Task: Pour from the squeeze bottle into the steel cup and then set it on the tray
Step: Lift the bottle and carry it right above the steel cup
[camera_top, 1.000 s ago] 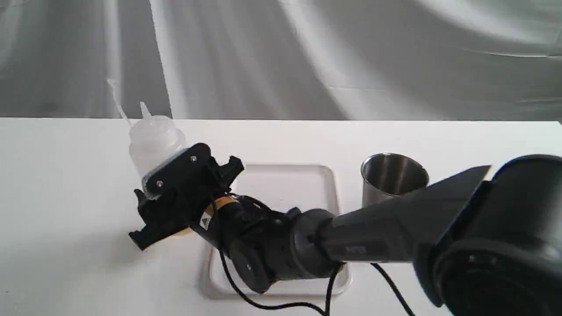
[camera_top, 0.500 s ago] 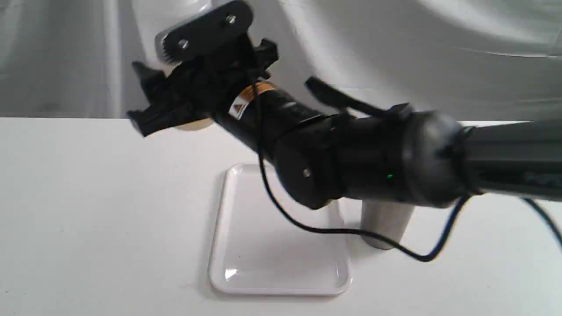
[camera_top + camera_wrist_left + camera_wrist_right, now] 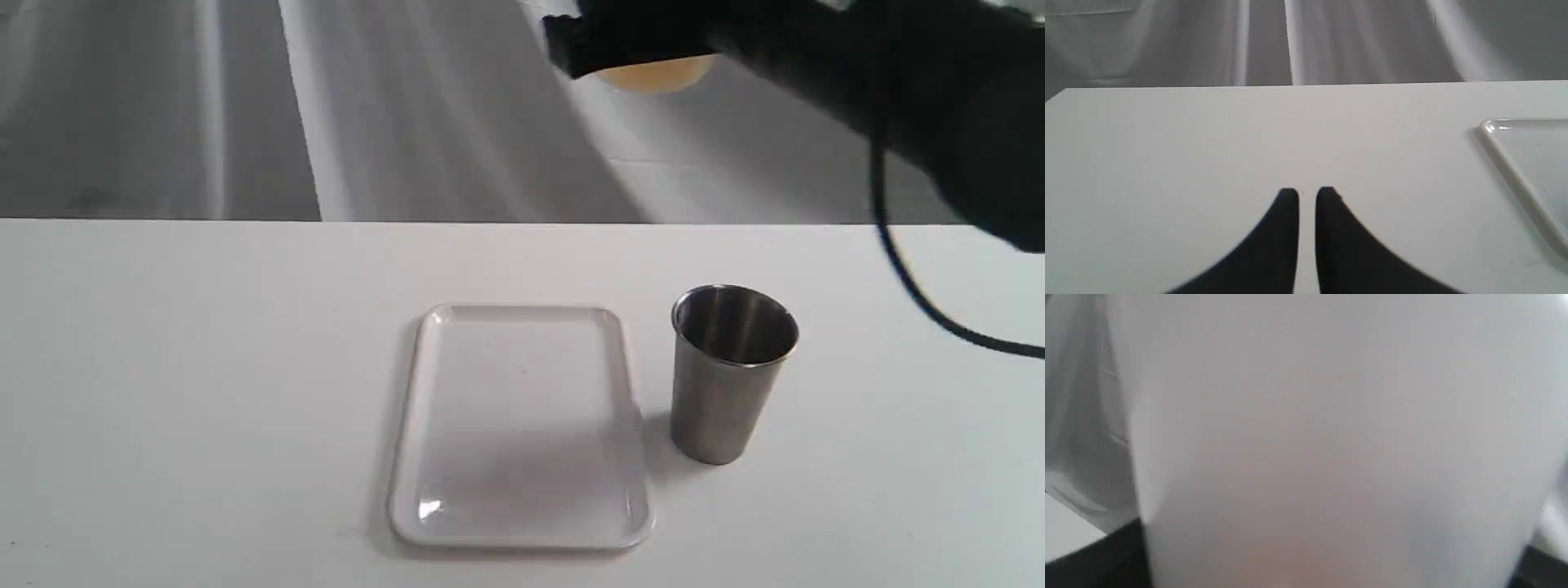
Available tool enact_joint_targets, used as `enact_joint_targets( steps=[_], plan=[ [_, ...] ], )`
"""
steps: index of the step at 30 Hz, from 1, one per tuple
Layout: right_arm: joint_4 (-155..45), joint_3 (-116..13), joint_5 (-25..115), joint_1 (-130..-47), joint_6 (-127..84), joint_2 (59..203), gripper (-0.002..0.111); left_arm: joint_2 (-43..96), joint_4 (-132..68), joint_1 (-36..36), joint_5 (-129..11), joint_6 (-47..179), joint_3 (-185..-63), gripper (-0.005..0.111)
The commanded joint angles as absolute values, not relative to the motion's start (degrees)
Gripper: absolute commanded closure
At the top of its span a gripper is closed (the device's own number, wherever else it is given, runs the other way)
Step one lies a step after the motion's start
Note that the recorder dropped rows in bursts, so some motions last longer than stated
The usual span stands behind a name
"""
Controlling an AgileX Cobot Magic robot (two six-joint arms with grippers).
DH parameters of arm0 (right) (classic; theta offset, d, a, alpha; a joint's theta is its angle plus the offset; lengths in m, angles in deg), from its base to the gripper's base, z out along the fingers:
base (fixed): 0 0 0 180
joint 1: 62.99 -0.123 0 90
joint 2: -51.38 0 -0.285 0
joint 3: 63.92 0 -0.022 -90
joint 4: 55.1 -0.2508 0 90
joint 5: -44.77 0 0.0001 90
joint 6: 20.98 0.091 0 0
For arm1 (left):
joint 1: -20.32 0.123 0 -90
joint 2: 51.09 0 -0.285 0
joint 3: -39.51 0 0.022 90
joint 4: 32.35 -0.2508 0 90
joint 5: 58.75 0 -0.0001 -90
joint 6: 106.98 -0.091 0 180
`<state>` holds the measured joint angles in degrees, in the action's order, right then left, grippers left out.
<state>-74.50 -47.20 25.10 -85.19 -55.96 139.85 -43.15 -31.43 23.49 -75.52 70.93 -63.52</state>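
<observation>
High at the top edge of the exterior view, my right gripper (image 3: pixel 629 37) is shut on the squeeze bottle (image 3: pixel 653 75). Only the bottle's amber-filled base shows below the black fingers. Its whitish translucent body (image 3: pixel 1331 437) fills the right wrist view, so the nozzle is hidden. The steel cup (image 3: pixel 731 376) stands upright on the table, below and slightly right of the bottle. The white tray (image 3: pixel 406 457) lies flat just left of the cup with nothing on it. My left gripper (image 3: pixel 1307 194) hovers low over bare table, shut and holding nothing, with the tray's corner (image 3: pixel 1511 163) off to one side.
A white table (image 3: pixel 163 367) carries everything and ends at a far edge in front of a grey draped cloth (image 3: pixel 408 106). The right arm's black cable (image 3: pixel 922 302) hangs down at the far right.
The right arm has lifted the bottle from the table left of the tray, up and to the right, to high above the cup. Tray and cup have not moved.
</observation>
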Motion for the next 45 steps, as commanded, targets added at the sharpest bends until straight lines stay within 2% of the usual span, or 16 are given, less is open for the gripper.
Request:
enact_joint_targets(
  steps=[1, 11, 15, 20, 27, 31, 45],
  plan=[
    [-72.3, -44.0, 27.2, -80.1, -54.8, 134.4, 0.108, -43.3, -31.3, 23.0, -75.0, 71.0, -63.3, 0.098],
    [-65.0, -41.4, 44.8, -69.0, -47.7, 125.9, 0.108, -43.3, -31.3, 23.0, -75.0, 71.2, -63.3, 0.098],
    [-56.9, -40.8, 46.0, -66.9, -39.2, 125.3, 0.108, -43.3, -31.3, 23.0, -75.0, 71.2, -63.3, 0.098],
    [-34.7, -39.7, 49.1, -64.3, -13.7, 125.4, 0.108, -43.3, -31.3, 23.0, -75.0, 71.0, -63.3, 0.098],
    [5.5, -39.4, 56.0, -64.3, 17.0, 125.4, 0.108, -43.3, -31.3, 23.0, -75.0, 71.0, -63.3, 0.098],
    [21.6, -37.8, 60.7, -64.4, 33.0, 125.4, 0.108, -43.3, -31.3, 23.0, -75.0, 71.2, -63.3, 0.098],
    [22.2, -36.9, 59.0, -65.3, 39.2, 125.4, 0.108, -43.3, -31.3, 23.0, -75.0, 71.0, -63.3, 0.098]
  ],
)
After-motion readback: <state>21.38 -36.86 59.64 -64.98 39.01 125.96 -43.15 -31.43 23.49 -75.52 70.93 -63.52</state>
